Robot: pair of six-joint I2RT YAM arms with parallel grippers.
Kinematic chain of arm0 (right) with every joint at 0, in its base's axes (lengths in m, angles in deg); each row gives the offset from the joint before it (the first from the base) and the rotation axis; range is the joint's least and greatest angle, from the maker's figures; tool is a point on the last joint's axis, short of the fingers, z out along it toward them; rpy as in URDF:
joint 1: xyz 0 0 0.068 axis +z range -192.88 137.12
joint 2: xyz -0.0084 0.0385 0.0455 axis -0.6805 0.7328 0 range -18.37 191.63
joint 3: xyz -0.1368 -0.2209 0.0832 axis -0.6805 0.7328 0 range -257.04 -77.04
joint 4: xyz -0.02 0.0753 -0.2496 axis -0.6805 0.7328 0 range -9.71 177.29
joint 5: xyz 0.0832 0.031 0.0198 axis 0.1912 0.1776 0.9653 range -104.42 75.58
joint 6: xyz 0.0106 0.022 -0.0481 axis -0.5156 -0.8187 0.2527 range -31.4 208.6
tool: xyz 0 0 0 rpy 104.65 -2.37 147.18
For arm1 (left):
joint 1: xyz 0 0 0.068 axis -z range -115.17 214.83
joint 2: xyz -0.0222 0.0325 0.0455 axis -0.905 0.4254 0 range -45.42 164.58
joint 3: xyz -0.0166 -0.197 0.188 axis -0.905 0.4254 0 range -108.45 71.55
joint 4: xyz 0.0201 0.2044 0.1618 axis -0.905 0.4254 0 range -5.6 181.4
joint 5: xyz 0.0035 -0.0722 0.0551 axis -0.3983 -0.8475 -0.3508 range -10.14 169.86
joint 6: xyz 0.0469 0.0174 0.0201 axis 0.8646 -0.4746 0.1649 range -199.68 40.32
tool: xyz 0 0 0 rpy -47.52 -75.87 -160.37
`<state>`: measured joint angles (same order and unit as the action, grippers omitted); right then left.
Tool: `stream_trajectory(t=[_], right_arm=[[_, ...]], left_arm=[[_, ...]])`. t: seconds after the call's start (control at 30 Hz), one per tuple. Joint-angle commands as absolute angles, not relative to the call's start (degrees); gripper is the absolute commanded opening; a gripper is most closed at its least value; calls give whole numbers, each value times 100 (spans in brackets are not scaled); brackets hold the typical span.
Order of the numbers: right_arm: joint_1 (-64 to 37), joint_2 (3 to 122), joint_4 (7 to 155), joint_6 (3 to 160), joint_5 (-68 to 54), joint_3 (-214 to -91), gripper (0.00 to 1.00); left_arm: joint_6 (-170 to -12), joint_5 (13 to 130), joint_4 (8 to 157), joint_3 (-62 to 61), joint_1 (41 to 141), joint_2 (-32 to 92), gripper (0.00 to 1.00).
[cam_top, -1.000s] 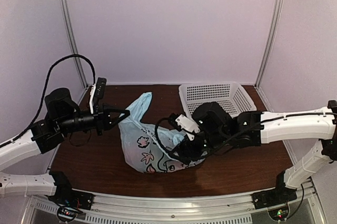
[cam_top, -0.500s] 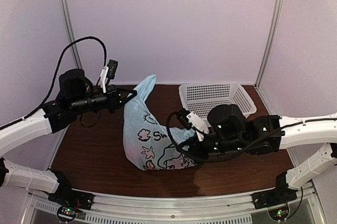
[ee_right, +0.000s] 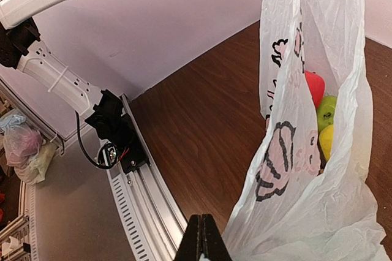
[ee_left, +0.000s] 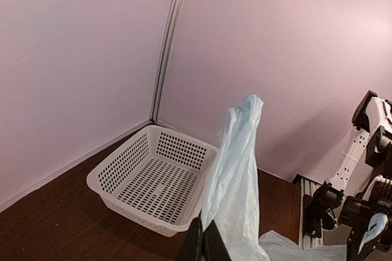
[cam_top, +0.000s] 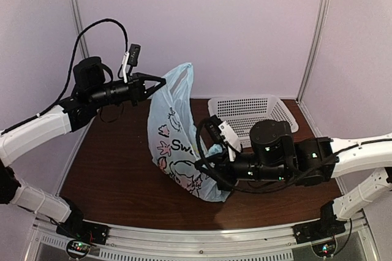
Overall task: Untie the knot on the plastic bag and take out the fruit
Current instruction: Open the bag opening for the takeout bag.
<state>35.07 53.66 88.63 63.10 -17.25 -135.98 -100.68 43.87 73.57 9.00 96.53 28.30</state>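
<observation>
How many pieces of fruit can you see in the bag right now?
3, all seen in the right wrist view inside the plastic bag: red fruit uppermost, green fruit just below it, yellow fruit lowest. More may be hidden behind the plastic.

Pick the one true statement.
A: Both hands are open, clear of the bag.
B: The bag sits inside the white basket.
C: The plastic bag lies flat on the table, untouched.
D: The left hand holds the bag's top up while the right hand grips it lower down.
D: the left hand is shut on the plastic bag at its top, holding it up, and the right hand is shut on its lower part.
</observation>
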Motion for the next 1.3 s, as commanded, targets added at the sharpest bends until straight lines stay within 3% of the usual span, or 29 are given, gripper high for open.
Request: stream_trajectory(t=[0.0,0.1,0.17,0.4,0.47,0.57,0.8,1.07,1.27], right_arm=[[3585,5629,8466,6126,-1627,-13339,0],[3653,5601,8062,5901,-1462,-13050,0],[3703,5522,8047,5835,-1460,-12995,7],[3769,4845,9053,6132,-2013,-13479,58],[3771,4602,9274,6196,-2261,-13591,80],[3755,4319,9701,6224,-2699,-13710,93],[3339,4858,11379,6180,-3560,-14927,96],[2431,5995,11619,6858,-2538,-15688,98],[2357,7132,11490,7299,-1999,-16235,87]], left_arm=[[-9949,4087,6869,1329,9603,2537,0],[-9993,4067,6914,1899,9602,2146,0],[-9990,3994,7050,2160,9603,1887,0],[-9932,4221,7471,2719,9603,1117,0],[-9933,4318,7528,2823,9603,1000,0],[-10063,4286,7394,3015,9603,898,0],[-10139,4034,7222,3265,9603,750,0],[-10240,4083,7189,3630,9603,277,0],[-10424,4249,7076,3968,9603,-14,0]])
